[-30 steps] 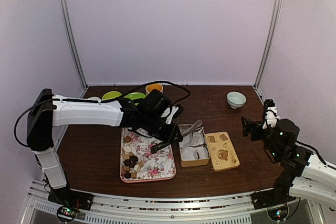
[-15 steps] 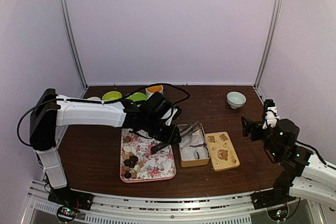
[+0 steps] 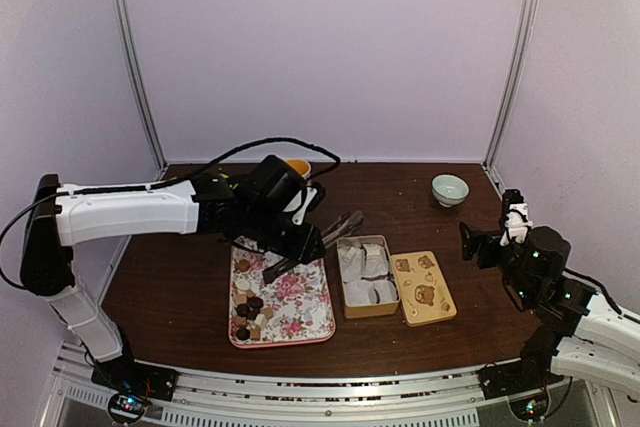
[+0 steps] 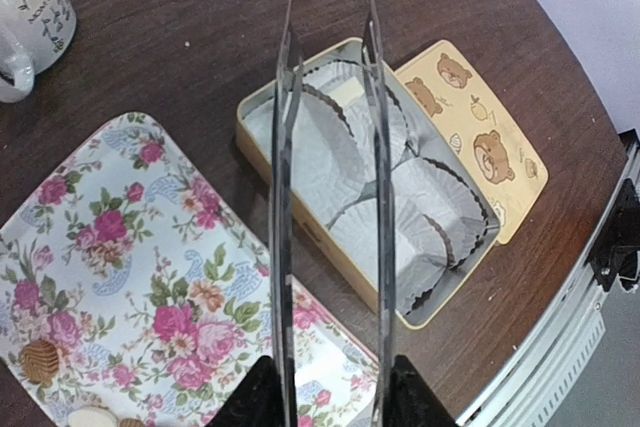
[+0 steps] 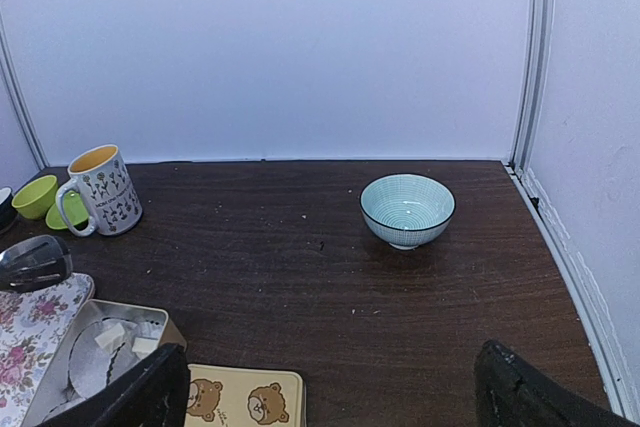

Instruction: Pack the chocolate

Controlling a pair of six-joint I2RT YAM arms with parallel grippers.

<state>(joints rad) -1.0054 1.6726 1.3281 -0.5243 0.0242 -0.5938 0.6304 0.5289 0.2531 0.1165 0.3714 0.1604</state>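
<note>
Holding long thin clear plastic tongs (image 4: 283, 197) over the packing tin, nothing pinched.
Shows small dark round and pale blocky chocolate pieces (image 3: 250, 315) bunched at the near-left corner of the rectangular floral tray (image 3: 305, 295), within the tool's reach. Has the left hand (image 4: 330, 397) clamped part-way shut on the tongs' handle end, blades apart and empty above the open tan tin (image 3: 371, 310) of white paper cups, probably to spare the sweets bare fingers; possibly a pale piece or two in the cups already. Puts the bear-printed tan lid (image 3: 422, 289) just beside the tin, clear of loading. Shows the right hand (image 5: 330, 355) spread wide, empty, well apart.
</note>
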